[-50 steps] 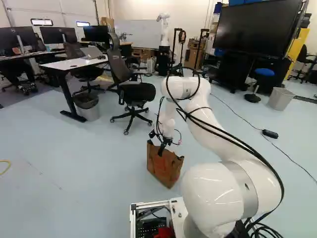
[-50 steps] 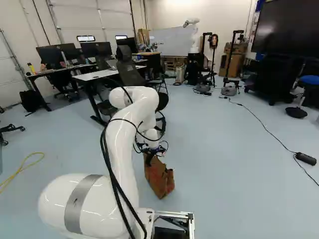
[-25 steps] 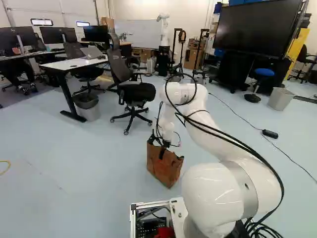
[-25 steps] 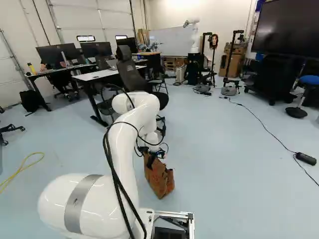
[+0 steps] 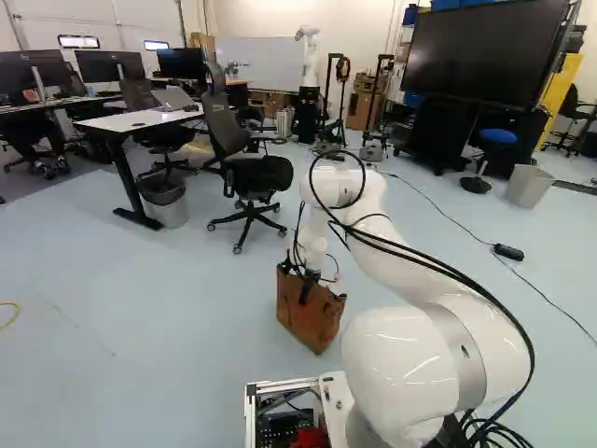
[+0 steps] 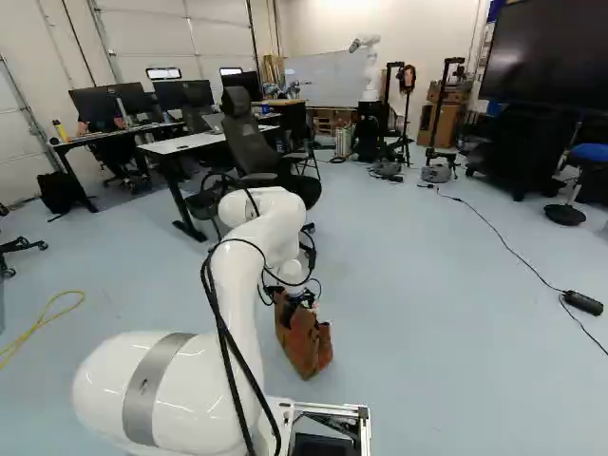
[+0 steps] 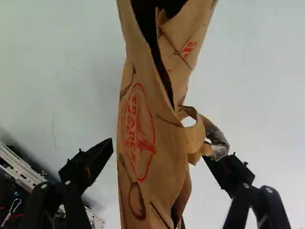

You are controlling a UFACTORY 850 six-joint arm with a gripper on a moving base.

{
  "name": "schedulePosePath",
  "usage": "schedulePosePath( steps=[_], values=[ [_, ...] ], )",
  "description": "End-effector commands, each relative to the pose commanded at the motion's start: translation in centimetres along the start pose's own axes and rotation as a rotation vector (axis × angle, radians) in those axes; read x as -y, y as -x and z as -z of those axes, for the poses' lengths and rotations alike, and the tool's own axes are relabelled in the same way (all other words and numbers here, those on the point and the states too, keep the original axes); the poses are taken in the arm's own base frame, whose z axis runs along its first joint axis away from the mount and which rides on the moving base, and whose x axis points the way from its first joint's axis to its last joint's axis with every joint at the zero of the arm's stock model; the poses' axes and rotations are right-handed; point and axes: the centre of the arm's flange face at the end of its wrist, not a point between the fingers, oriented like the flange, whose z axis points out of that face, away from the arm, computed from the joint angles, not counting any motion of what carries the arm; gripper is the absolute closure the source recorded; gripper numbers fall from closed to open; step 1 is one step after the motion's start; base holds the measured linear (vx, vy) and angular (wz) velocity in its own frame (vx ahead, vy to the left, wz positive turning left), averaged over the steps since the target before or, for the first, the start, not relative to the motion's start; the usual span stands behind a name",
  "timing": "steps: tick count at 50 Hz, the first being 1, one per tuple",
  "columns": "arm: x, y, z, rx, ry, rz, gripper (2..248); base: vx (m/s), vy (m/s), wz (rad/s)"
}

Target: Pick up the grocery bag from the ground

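Brown paper, matt and creased, forms the bag (image 7: 157, 124) between the dull black fingers (image 7: 93, 162) of my gripper (image 5: 295, 283); its curled paper handle (image 7: 194, 143) meets a crinkled, glossy patch (image 7: 220, 145) by one fingertip, its material unclear; behind the gripper, my arm (image 5: 401, 369) shows smooth, glossy white, ringed by a satin grey band (image 5: 459, 347) that looks like metal; beneath the fingers spreads a smooth, pale floor (image 7: 262, 71) with a soft sheen; beyond the other finger runs a silvery metal frame (image 7: 21, 167).

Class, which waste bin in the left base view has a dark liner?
The bin beside the white-topped desk: black lining covers its rim. The other bin, near the blue-seated stool, has a pale rim.
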Motion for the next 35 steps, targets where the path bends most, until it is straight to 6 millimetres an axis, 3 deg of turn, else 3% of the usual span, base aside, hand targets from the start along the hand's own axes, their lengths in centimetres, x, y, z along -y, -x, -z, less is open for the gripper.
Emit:
schedulePosePath(
  steps=[7,8,12,13,18,19,23,24,28,29,33,34,35],
  values=[
    [0.0,0.0,-0.2,0.000,0.000,0.000,11,0.000,0.000,0.000],
    [0.0,0.0,-0.2,0.000,0.000,0.000,47,0.000,0.000,0.000],
    [0.0,0.0,-0.2,0.000,0.000,0.000,47,0.000,0.000,0.000],
    [0.0,0.0,-0.2,0.000,0.000,0.000,86,0.000,0.000,0.000],
    [0.0,0.0,-0.2,0.000,0.000,0.000,86,0.000,0.000,0.000],
    [0.0,0.0,-0.2,0.000,0.000,0.000,124,0.000,0.000,0.000],
    [0.0,0.0,-0.2,0.000,0.000,0.000,124,0.000,0.000,0.000],
    [0.0,0.0,-0.2,0.000,0.000,0.000,164,0.000,0.000,0.000],
    [0.0,0.0,-0.1,0.000,0.000,0.000,164,0.000,0.000,0.000],
    [0.0,0.0,0.0,0.000,0.000,0.000,203,0.000,0.000,0.000],
    [0.0,0.0,0.5,0.000,0.001,0.000,203,0.000,0.000,0.000],
    [0.0,0.0,0.6,-0.001,0.001,0.000,231,0.000,0.000,0.000],
    [-0.1,0.0,0.8,-0.001,0.001,0.000,231,0.000,0.000,0.000]
  ],
)
